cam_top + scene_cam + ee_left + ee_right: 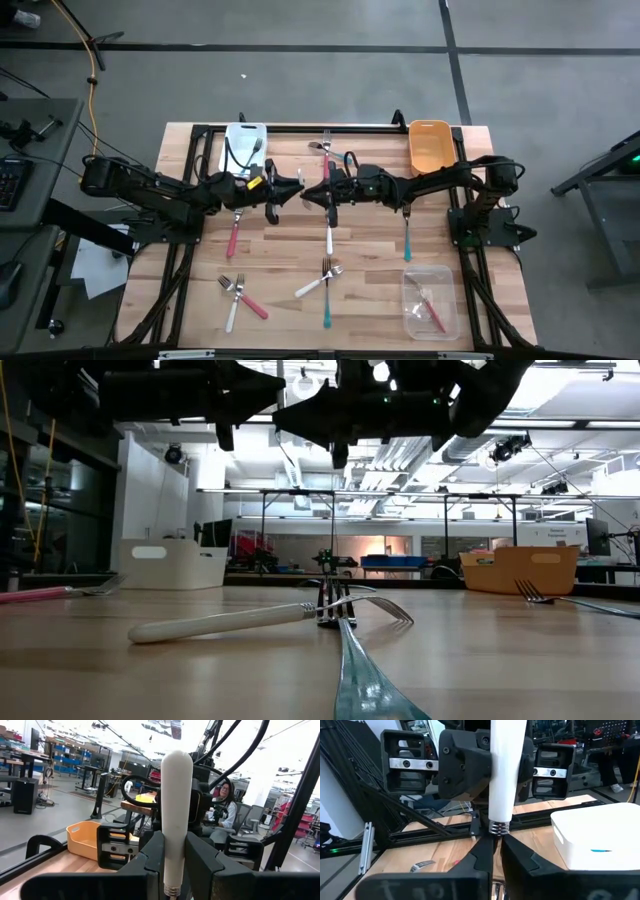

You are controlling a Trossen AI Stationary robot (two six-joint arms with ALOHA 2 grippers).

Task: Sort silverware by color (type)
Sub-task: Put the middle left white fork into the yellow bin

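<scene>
A: White plastic, clamped narrow in the left tool (pixel 285 192). What is held?
B: A white-handled fork (pixel 176 810), lifted above the mid-counter (pixel 280 260).
A: Why both arms?
B: The fork's neck is pinched by the right tool (pixel 318 190) too; a handover is judged likely.
</scene>
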